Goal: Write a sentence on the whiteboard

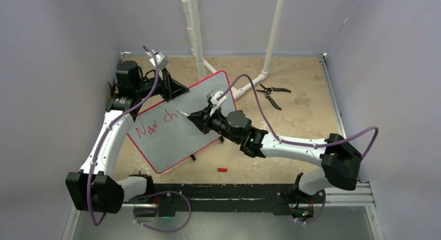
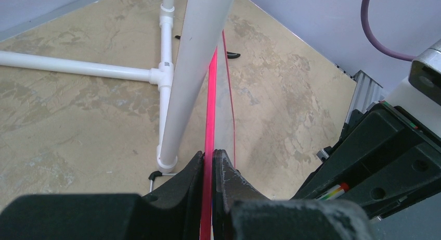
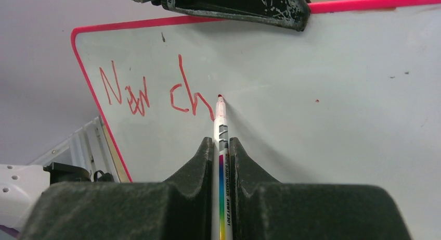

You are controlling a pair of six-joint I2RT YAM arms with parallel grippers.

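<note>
The whiteboard [image 1: 179, 143], grey-white with a thin red rim, stands tilted on the table. My left gripper [image 1: 174, 90] is shut on its top rim; in the left wrist view the red rim [image 2: 210, 94] runs between the closed left gripper [image 2: 209, 154]. Of the sentence, red letters "New ch" [image 1: 153, 126] show on the board's left part. My right gripper [image 3: 221, 141] is shut on a white marker [image 3: 221, 123], whose red tip touches the board just right of the "h" of the lettering [image 3: 151, 91]. In the top view the right gripper [image 1: 195, 116] sits over the board's middle.
A white PVC pipe frame [image 1: 195, 32] stands behind the board, with one upright [image 2: 200, 68] close to the left gripper. Black pliers [image 1: 271, 94] lie at the back right. A small red cap [image 1: 222, 169] lies in front of the board.
</note>
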